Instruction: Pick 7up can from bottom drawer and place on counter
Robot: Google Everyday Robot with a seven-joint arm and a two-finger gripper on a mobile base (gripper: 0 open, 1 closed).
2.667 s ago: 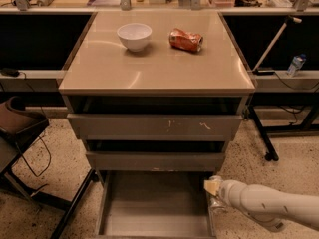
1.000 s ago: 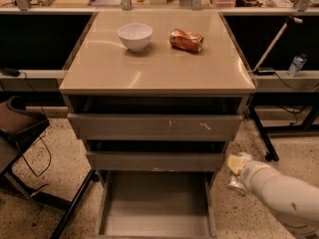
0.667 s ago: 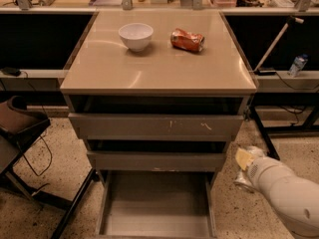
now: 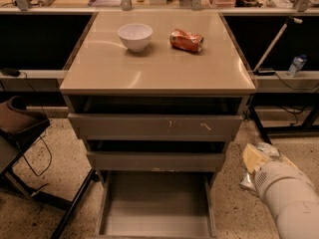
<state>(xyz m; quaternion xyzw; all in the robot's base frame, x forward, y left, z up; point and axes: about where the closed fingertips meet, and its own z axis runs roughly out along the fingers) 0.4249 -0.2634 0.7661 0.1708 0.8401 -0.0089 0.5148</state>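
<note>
The bottom drawer (image 4: 157, 203) is pulled out at floor level, and its flat grey floor is bare. My gripper (image 4: 254, 166) is to the right of the cabinet, above the speckled floor and level with the middle drawer front. It is shut on the 7up can (image 4: 247, 182). The can shows as crumpled silvery metal above and below a yellowish finger (image 4: 251, 158). The beige counter (image 4: 154, 66) tops the cabinet, well above and to the left of the gripper.
A white bowl (image 4: 135, 36) and an orange-red dented can (image 4: 186, 40) sit at the back of the counter. The two upper drawers stand slightly open. A dark chair (image 4: 15, 126) is at the left. A leaning white pole (image 4: 271, 46) and a water bottle (image 4: 296, 65) are at the right.
My gripper has come up from the right side of the bottom drawer and moved right and up, away from the cabinet, with the silvery can in it.
</note>
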